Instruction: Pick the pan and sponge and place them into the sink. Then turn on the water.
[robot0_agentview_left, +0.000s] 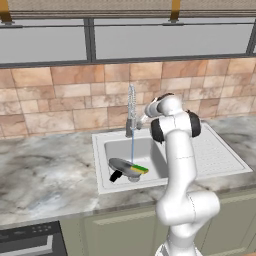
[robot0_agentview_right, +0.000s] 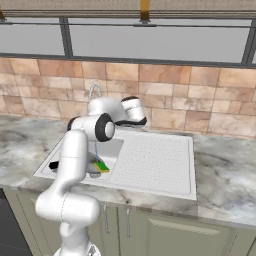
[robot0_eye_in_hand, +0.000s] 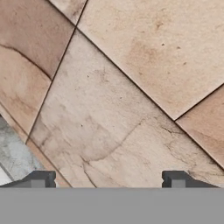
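Claw (robot0_eye_in_hand: 107, 179) of mine is standing wide apart w/ nothing between the tips; hand view is showing the two dark fingertips (robot0_eye_in_hand: 40, 178) well apart against the tan tile backsplash (robot0_eye_in_hand: 113, 96), so I'm gripping nothing and pointing at the wall behind the faucet (robot0_agentview_left: 131, 107).

Water (robot0_agentview_left: 132, 145) is already running as a thin pale-blue stream from the spout into the basin, so I'm judging the tap step as done or nearly so; what's left, prob., is just backing off clean. To do that well I'm thinking: pulling straight back from the wall, keeping the tips spread so they aren't snagging the coil spring or nudging the lever shut again; wrist is sitting just beside the faucet at about 3 o'clock of it in the left base view, so a sideways swing toward 9 o'clock is the risky direction; I can't tell from these pics whether any part of me is touching the faucet.

Sink (robot0_agentview_left: 200, 160) is holding both items in its one basin; pan (robot0_agentview_left: 125, 167) is lying tilted near the drain, black handle poking toward 8 o'clock; sponge (robot0_agentview_left: 140, 169) is resting on the pan's rim at roughly 3 o'clock, green and yellow showing; stream is landing on or right by the pan; ribbed draining board (robot0_agentview_right: 150, 160) is sitting at 3 o'clock of the basin.
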